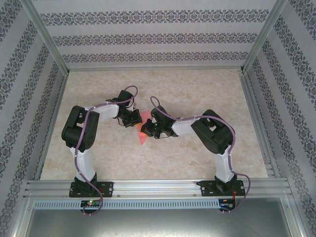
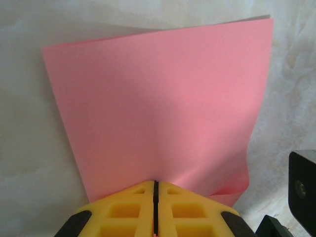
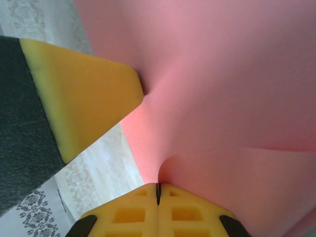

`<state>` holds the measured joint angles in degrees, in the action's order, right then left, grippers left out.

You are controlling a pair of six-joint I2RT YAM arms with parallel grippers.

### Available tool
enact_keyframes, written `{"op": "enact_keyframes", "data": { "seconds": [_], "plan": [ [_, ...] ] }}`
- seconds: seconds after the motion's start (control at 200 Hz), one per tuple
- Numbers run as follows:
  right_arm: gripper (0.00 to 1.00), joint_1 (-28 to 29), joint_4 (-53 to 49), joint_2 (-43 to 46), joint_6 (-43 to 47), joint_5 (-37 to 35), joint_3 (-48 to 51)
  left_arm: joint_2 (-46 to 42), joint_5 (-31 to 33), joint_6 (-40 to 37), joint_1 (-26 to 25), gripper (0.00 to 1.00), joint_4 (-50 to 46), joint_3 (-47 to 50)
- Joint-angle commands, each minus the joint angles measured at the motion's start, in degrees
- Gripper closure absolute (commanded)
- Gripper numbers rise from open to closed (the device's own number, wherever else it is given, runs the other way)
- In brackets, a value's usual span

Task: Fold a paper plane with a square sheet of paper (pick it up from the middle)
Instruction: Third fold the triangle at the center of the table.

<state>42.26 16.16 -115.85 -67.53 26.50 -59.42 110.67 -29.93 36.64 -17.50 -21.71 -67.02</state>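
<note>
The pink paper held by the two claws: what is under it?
The pale marbled table shows around the pink paper. The patch straight beneath the sheet is covered, so nothing there can be seen. The left claw and right claw both pinch the paper.

Beige marbled tabletop (image 1: 197, 94) inside striped, floral-patterned walls (image 1: 148, 29), aluminium frame rails (image 1: 158, 186).

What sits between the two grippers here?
The pink sheet, pinched by the left gripper and the right gripper; the top view shows it between them.
</note>
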Motion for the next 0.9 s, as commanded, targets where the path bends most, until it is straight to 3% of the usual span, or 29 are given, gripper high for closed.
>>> {"op": "enact_keyframes", "data": {
  "seconds": [0.0,0.27,0.59,0.894],
  "plan": [
    [0.98,0.1,0.3,-1.5,0.9,0.0,-1.1,1.9,0.1,-0.3,0.1,0.89,-3.2,-0.1],
    [0.93,0.2,-1.1,-2.1,0.7,-0.5,-1.1,0.7,0.0,0.7,0.2,0.88,-2.9,0.0],
    [0.74,0.3,-3.2,-2.4,0.8,-0.9,-1.0,-8.4,4.4,5.0,3.3,0.66,-1.9,2.9],
    [0.68,0.3,-3.4,-2.3,0.8,-1.3,-0.3,-13.1,3.9,6.2,5.5,0.65,0.2,7.2]
  ]
}}
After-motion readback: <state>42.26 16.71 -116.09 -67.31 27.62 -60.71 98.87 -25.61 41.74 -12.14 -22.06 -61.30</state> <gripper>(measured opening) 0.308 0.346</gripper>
